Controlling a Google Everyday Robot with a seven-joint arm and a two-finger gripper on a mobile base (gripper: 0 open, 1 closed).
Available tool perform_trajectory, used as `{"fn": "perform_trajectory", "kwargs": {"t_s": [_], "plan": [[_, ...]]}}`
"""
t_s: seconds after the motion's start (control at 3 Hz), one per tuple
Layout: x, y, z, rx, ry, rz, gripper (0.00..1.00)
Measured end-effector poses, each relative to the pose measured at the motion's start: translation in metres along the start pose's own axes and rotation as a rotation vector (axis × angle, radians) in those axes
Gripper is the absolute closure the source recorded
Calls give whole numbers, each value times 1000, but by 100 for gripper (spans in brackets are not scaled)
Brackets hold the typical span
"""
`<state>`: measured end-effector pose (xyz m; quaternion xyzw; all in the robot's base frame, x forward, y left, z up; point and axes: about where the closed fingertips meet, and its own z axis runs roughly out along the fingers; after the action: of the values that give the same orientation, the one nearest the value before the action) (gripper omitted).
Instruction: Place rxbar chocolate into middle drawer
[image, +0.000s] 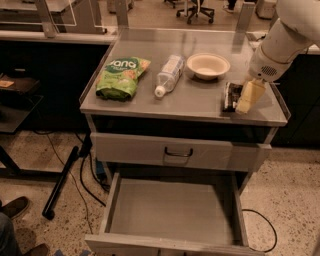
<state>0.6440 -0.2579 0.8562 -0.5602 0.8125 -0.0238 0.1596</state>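
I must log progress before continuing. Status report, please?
Status: gripper low at right end of countertop, beside rxbar chocolate. Bar lies on countertop, not in drawer. Below, middle drawer open, floor bare; path looks free.

Cabinet top (190, 102) & middle drawer (170, 205): smooth matt grey metal. Rxbar chocolate (230, 95): dark wrapper, slight sheen. Snack bag (121, 77): glossy plastic. Bottle (169, 75): clear plastic. Bowl (208, 65): matt. Gripper (242, 105), right, just beside bar: pale smooth plastic.

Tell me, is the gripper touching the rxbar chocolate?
Cannot tell. The camera view shows the gripper low beside the rxbar chocolate at the right end of the cabinet top; their outlines meet, but neither contact nor gap is plain.
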Motion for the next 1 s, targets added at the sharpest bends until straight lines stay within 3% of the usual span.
{"fn": "perform_trajectory", "kwargs": {"t_s": [0.67,1.0], "plan": [[14,78,-12,-67,8,30,100],[14,78,-12,-67,8,30,100]]}}
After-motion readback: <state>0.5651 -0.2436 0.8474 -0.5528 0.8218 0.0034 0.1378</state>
